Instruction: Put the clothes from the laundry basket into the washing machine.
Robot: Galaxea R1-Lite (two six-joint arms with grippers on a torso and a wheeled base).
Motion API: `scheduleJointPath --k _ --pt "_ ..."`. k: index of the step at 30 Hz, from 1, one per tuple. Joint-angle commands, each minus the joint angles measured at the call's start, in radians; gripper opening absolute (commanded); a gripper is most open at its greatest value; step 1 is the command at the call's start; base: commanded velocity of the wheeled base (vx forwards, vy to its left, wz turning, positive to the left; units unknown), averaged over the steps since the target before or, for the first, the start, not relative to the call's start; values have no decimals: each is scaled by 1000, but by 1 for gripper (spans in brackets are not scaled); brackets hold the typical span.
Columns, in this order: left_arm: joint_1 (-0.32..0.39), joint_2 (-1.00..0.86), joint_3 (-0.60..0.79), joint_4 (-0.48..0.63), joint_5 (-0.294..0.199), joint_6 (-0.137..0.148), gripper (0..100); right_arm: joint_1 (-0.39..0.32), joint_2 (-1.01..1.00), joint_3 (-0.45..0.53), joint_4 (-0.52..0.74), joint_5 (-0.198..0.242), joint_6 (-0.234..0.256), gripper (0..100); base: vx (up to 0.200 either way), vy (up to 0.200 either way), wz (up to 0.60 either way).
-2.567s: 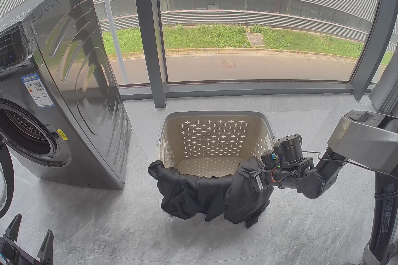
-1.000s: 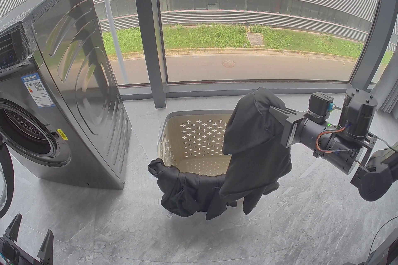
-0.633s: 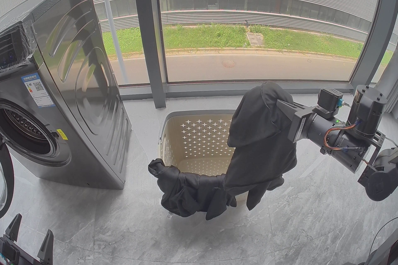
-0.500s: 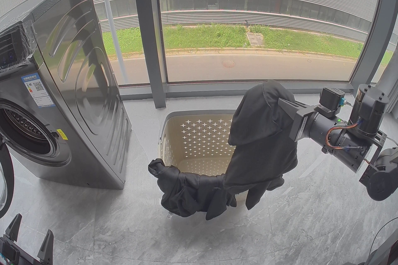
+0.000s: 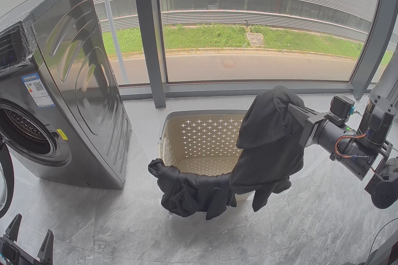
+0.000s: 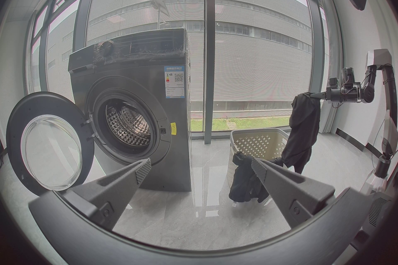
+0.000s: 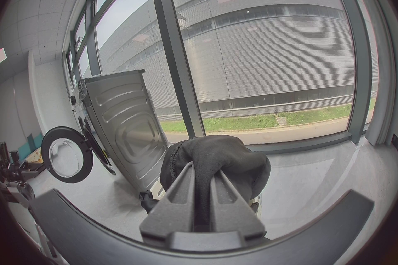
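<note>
**Black garment half out of the basket, pinched in my right pincer**

The washing machine [image 5: 62,83] stood at nine o'clock from the laundry basket [image 5: 174,123], on the grey floor [image 5: 311,228]. Its round door [image 6: 45,150] was swung wide open and its drum [image 6: 126,123] was bare to view. My left pincer [image 5: 34,223] hung low at about seven o'clock from the basket, near the front of the machine. Its two fingers were spread wide with nothing between them, as my left wrist view showed [image 6: 200,162].

The basket sat in the middle of the floor, in front of the window [image 5: 257,30]. The black garment [image 5: 269,141] was only partly out of it. One end lay bunched over the basket's near rim at six o'clock, spilling down the outside. The other end rose at about three o'clock, above the basket's right rim, and draped like a hood.

My right pincer [image 5: 296,112] was at three o'clock from the basket, raised well above the rim. Its fingers were pressed together on a fold of the garment's top end [image 7: 215,158]. The cloth sat squeezed between them [image 7: 202,172] and bulged over their tips.
</note>
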Motion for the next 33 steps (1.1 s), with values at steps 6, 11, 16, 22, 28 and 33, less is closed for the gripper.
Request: scheduleJointPath --k 6,11,16,22,28,33 --pt "-1 -15 16 -1 1 0 100 8 -52 23 -13 0 1 0 0 0 0" --pt "0 -15 16 -1 1 0 100 14 -96 50 -13 3 4 0 0 0 0" --pt "0 -15 16 -1 -1 0 100 2 -113 82 -13 4 2 0 0 0 0" --pt "0 -17 16 -1 1 0 100 5 -125 85 -11 10 4 0 0 0 0" --pt "0 -15 16 -1 1 0 100 9 -116 99 -13 6 4 0 0 0 0" --pt "0 -15 18 -1 1 -2 100 5 -122 111 -13 6 4 0 0 0 0"
